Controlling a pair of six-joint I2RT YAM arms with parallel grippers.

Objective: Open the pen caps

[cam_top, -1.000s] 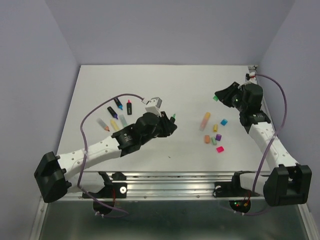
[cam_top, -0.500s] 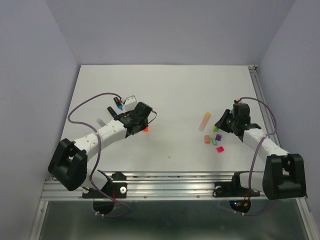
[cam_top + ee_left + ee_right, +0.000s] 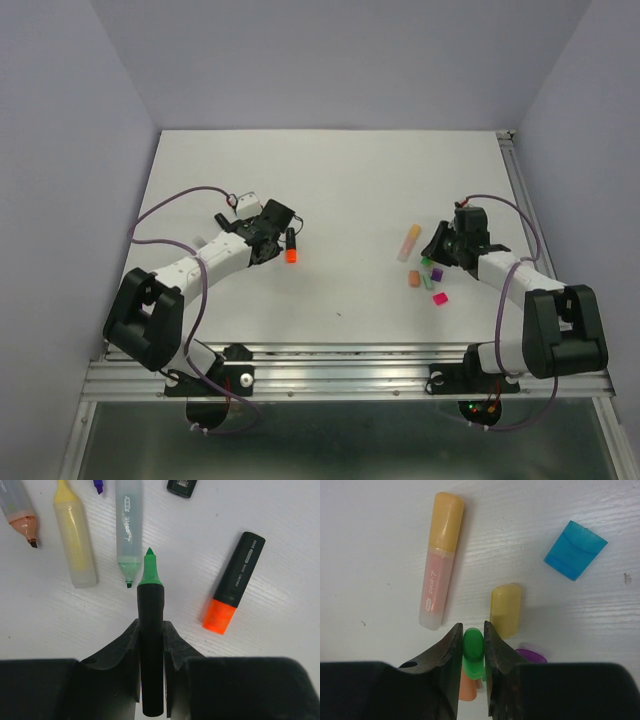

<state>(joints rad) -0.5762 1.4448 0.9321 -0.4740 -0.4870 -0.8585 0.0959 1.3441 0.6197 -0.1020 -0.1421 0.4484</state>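
Observation:
My left gripper (image 3: 151, 626) is shut on a black pen (image 3: 151, 645) with a bare green tip, held low over the table; it shows at the left in the top view (image 3: 268, 228). A black pen with an orange cap (image 3: 234, 582) lies just right of it (image 3: 291, 246). My right gripper (image 3: 471, 630) is shut on a green cap (image 3: 473, 647), low over the loose caps (image 3: 437, 250). Around it lie a yellow cap (image 3: 506, 610), a cyan cap (image 3: 575, 550), a purple cap (image 3: 531, 656) and a peach cap (image 3: 469, 687). A pink cap (image 3: 440, 298) lies nearer the front.
Uncapped pens lie ahead of the left gripper: a peach one (image 3: 17, 510), a yellow one (image 3: 72, 540), a pale green one (image 3: 128, 530). A capped peach pen (image 3: 440, 560) lies left of the caps. The table's right rail (image 3: 520, 190) runs beside the right arm.
Both arms have come down from mid-air to the table. The left one moved left with the green-tipped pen to the row of pens. The right one moved down with the green cap to the loose caps.

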